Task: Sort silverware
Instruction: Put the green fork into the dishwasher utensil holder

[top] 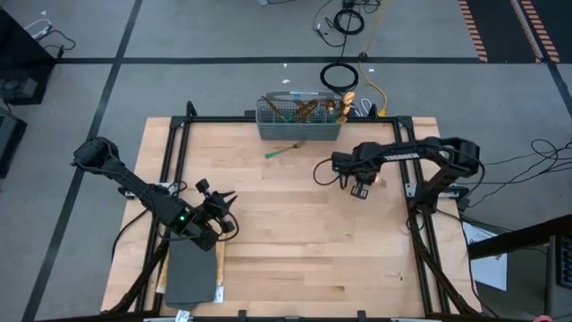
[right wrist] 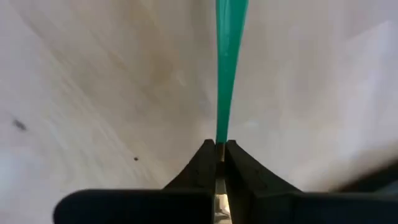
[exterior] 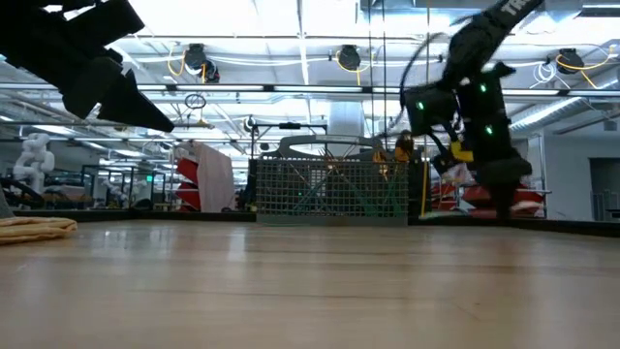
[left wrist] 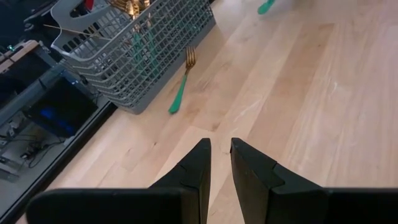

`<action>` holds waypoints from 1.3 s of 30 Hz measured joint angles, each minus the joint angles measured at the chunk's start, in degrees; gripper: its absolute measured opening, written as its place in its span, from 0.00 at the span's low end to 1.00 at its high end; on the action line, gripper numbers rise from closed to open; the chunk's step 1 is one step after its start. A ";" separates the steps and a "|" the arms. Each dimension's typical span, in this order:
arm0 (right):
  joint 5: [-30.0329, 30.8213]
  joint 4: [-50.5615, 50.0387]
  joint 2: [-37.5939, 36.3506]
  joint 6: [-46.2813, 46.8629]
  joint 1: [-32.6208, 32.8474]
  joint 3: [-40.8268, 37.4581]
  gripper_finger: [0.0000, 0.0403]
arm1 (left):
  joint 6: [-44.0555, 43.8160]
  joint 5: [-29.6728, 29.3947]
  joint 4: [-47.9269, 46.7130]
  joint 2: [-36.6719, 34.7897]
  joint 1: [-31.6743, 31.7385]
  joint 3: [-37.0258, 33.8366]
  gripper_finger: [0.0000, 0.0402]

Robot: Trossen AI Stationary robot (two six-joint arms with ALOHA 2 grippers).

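A grey mesh caddy (top: 299,118) stands at the table's far edge with several gold-and-teal pieces upright in it. One fork (top: 281,150) (left wrist: 183,84) lies flat on the wood just in front of the caddy. My right gripper (top: 361,189) (right wrist: 219,149) is over the table's right part and is shut on the silverware piece with the teal handle (right wrist: 229,56). My left gripper (top: 222,207) (left wrist: 221,155) hovers over the near left part, its fingers a narrow gap apart, touching nothing. In the low view the right gripper (exterior: 489,189) hangs to the right of the caddy (exterior: 329,189). My right gripper pinches the piece between its two fingers at the thin end of the teal handle (right wrist: 221,134), where a bit of gold (right wrist: 217,186) shows farther back between them. The fingers point down and lie across the piece. The handle sticks out sideways from the fingertips, roughly level; whether its end touches the wood I cannot tell.
A dark flat pad (top: 192,273) lies at the near left corner beside the left arm. Black frame rails (top: 174,152) run along the table's sides. Cables (top: 340,76) lie on the floor beyond the caddy. Bare wood (top: 295,233) fills the middle.
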 joint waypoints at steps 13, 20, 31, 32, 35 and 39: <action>26.33 -23.54 -0.10 -1.76 10.72 31.78 0.00 | -0.01 0.57 0.18 0.00 0.00 -0.02 0.18; 45.84 -17.81 4.62 -33.52 8.71 44.12 0.00 | -0.02 0.61 0.18 0.00 0.00 -0.02 0.18; 68.51 -17.82 17.10 -63.39 1.30 46.63 0.00 | -0.02 0.59 0.19 -0.02 0.00 -0.02 0.18; 68.41 -17.81 17.79 -63.72 0.75 46.63 0.00 | -0.01 0.61 0.15 -0.02 0.00 -0.02 0.18; 68.17 -17.80 19.82 -65.13 -0.45 46.65 0.00 | 0.00 0.59 0.04 -0.02 0.00 -0.02 0.18; 68.09 -17.15 22.16 -65.31 -1.30 46.67 0.00 | 0.00 0.30 -0.08 -0.02 0.00 -0.02 0.18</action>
